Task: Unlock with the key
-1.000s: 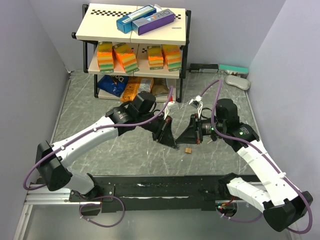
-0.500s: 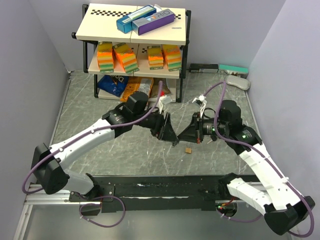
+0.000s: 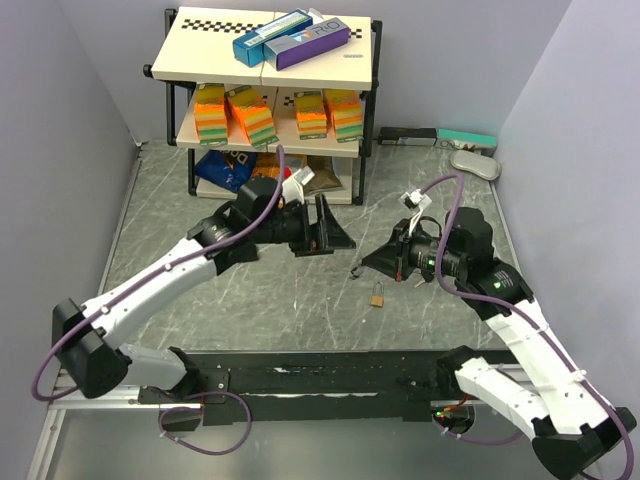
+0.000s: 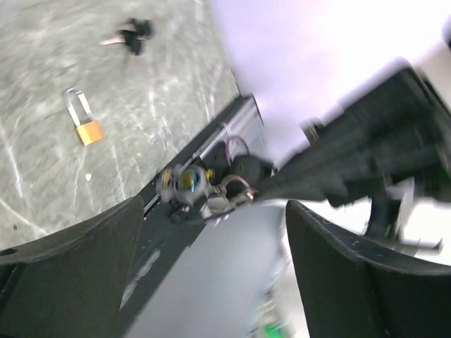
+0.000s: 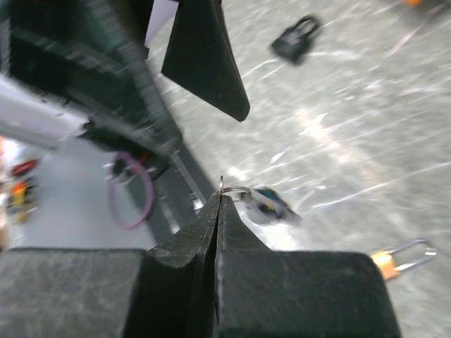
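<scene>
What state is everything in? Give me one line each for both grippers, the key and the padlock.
left gripper: open, empty
right gripper: shut on the key ring
padlock: lying on the table, unheld, shackle looks shut
key: hanging from the key ring, not in the padlock
</scene>
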### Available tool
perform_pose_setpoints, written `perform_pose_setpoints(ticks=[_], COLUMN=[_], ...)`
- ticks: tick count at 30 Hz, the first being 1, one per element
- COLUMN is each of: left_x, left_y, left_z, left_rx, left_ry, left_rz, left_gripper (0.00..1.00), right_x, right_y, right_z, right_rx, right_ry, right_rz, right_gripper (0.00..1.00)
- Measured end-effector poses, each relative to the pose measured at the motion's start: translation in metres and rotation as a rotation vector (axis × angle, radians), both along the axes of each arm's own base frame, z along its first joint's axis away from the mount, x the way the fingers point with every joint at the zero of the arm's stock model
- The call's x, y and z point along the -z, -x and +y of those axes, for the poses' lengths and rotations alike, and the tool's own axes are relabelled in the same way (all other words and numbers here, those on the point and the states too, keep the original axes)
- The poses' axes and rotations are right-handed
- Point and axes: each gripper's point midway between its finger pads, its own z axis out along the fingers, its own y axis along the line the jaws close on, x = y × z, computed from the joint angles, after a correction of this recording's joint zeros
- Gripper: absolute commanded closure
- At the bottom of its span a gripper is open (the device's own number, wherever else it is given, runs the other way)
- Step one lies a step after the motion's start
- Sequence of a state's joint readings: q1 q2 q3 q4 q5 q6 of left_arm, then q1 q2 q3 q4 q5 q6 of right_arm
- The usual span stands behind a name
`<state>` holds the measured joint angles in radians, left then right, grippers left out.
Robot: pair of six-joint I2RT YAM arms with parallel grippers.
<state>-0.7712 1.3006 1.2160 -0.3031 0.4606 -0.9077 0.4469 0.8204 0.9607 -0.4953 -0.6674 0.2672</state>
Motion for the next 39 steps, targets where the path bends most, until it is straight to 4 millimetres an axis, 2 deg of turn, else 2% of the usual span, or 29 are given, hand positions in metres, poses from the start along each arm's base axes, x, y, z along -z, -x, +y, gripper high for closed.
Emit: perform_pose_setpoints(ticks=[5,12,15,21,24,30,33,39], left_x=[0.015,0.019,0.017,0.026,0.013,-0.049,-0.068,-0.07], left_y=[-0.02,-0.019,-0.019,-0.019,-0.018,-0.007,0.004,0.008], left_z=[-0.001,-0.006,-0.009,-0.01,-0.009,-0.003,-0.001,-0.003], left_rx=[-0.119,-0.165,-0.17,-0.166,-0.148,-0.067,-0.022,0.004], left_ry=[-0.033,-0.008,0.024,0.086,0.142,0.34,0.415,0.431], left_rz=[0.169,0.324,0.352,0.335,0.262,0.013,-0.072,-0.127], left_gripper=[0.17,0.19,0.21,0.24,0.24,0.28,0.29,0.32], right_x=[0.002,-0.002,-0.002,-0.009,-0.013,-0.033,-0.049,-0.076], right_y=[-0.011,-0.017,-0.014,-0.016,-0.018,-0.019,-0.019,-0.023], right_z=[-0.006,-0.01,-0.011,-0.01,-0.007,0.002,0.007,0.003], right_rx=[0.051,0.079,0.081,0.108,0.134,0.171,0.175,0.2], right_ry=[0.062,0.088,0.079,0.043,-0.015,-0.164,-0.25,-0.384], right_rz=[-0.091,-0.195,-0.226,-0.226,-0.195,-0.118,-0.084,-0.038], right_gripper=[1.0,1.0,1.0,1.0,1.0,1.0,1.0,1.0])
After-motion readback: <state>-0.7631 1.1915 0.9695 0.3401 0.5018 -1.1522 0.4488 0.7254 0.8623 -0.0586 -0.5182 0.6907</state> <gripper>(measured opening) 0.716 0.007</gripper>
